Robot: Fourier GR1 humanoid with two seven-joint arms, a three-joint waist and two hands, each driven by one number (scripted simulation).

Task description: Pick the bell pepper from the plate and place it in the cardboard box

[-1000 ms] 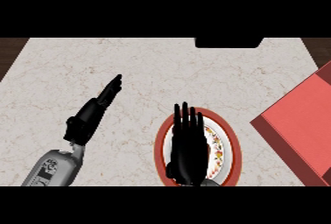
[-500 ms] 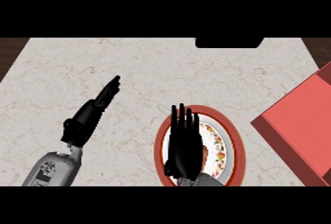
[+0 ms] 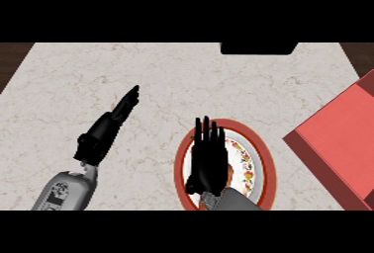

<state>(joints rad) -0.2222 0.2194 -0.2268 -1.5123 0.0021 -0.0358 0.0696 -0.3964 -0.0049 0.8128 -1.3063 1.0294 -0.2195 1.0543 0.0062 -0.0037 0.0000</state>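
The right hand (image 3: 208, 157) is hovering flat and empty over the plate (image 3: 259, 148); the bell pepper is lying mostly hidden beneath it; the box (image 3: 343, 143) is sitting rightward.

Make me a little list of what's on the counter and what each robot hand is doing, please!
counter: pale marble top
plate: white with a red rim, near the front edge
bell pepper: partly visible, mostly hidden under the right hand
right hand: flat over the plate, fingers straight
left hand: open, resting left of the plate, fingers pointing away
box: red, at the right edge, right of the plate
dark object: at the far edge
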